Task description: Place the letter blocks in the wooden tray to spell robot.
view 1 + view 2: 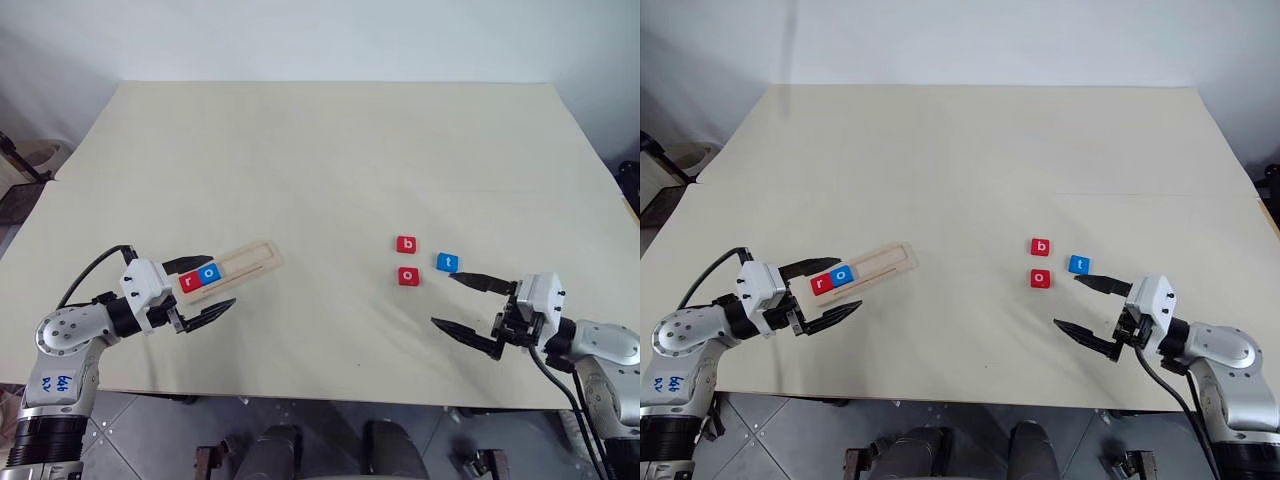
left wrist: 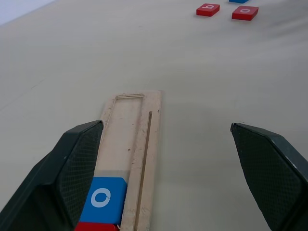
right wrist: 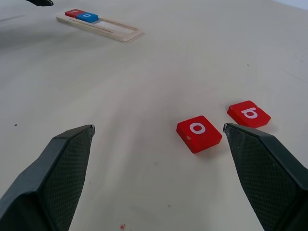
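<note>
Wooden tray [image 1: 232, 265]: lies flat on the pale table [image 1: 330, 160], on the robot's left side, angled so its far end points up and toward the middle of the table; a thin groove runs along one long edge beside the recessed slot.
Red r block [image 1: 190, 278]: sits in the slot at the tray's near end, closest to the left gripper.
Blue o block [image 1: 208, 271]: in the slot just beside the r, touching it — the remaining length of the slot shows bare wood.
Red b block [image 1: 406, 244]: flat on the table on the robot's right side, well apart from the tray.
Red o block [image 1: 408, 276]: on the table just nearer the robot than the b, a small gap between them.
Blue t block [image 1: 448, 262]: on the table to the right of the two red blocks, near the upper fingertip of the right gripper but not touching it.
Left gripper [image 1: 204, 287]: hovers at the tray's near end, its two black fingers spread wide — one above the r and o tiles, one off the tray's side over bare table; nothing pinched.
Right gripper [image 1: 450, 301]: hangs low over the table near the front edge, pointing toward the loose blocks, fingers spread wide and empty; from the right wrist view the red o and b lie between and beyond its fingertips.
</note>
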